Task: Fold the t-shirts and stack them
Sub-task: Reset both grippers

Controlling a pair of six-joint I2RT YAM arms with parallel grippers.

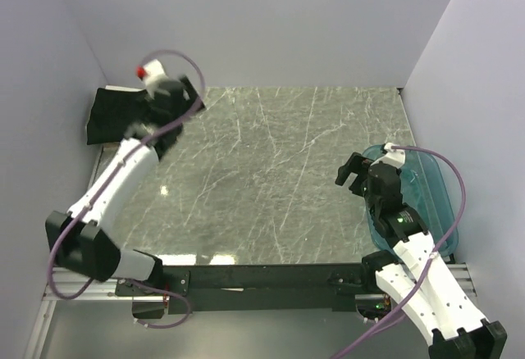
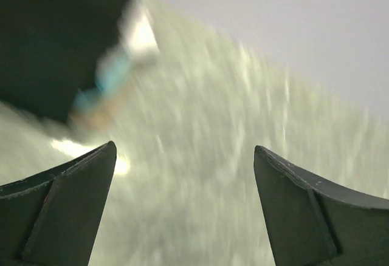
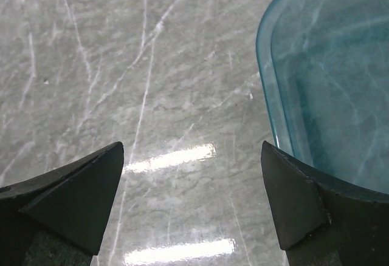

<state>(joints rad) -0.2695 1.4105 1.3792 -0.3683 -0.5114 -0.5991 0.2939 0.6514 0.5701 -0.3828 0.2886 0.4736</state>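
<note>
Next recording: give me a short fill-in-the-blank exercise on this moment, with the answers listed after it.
1. The folded t-shirt stack, black on top, lies in the far ____ corner of the grey marbled table.
2. The translucent teal plastic tub stands on the table's ____ side, by the right gripper.
3. The left gripper, near the stack, has its jaws ____.

Answers: left; right; open.

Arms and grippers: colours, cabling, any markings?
The left arm and right arm both have white link shells and black joints. A mauve cable loops loosely along each. The left gripper and right gripper carry dark, wedge-shaped fingers. A red spot shows by the left wrist, and a green light glows on the right arm.
</note>
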